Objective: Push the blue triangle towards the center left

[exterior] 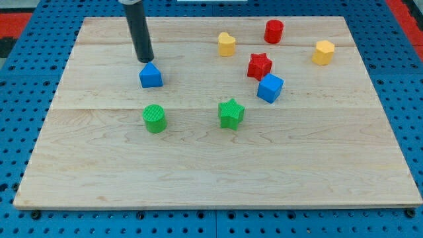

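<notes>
The blue triangle point(151, 75) lies on the wooden board point(218, 165), left of the middle and toward the view's top. My dark rod comes down from the view's top, and my tip point(145, 60) rests just above the triangle, slightly to its left, touching it or nearly so.
A green cylinder point(154, 118) sits below the triangle. A green star point(231, 113) is near the middle. A blue cube point(269, 88), a red star point(259, 65), a yellow heart point(227, 44), a red cylinder point(273, 31) and a yellow hexagon point(323, 52) lie at the upper right.
</notes>
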Robot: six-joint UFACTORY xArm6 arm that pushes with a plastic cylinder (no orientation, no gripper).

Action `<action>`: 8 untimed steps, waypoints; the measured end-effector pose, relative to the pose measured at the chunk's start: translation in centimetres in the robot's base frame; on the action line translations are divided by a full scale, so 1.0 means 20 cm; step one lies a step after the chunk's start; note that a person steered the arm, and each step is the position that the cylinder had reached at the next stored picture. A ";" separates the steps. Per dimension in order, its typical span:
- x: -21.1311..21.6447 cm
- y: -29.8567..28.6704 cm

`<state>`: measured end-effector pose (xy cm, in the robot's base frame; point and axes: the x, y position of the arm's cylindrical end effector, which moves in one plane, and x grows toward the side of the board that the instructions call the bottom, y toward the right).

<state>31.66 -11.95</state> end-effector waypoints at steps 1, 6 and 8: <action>0.19 0.10; 0.17 0.23; 0.17 0.23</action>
<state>35.12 -7.44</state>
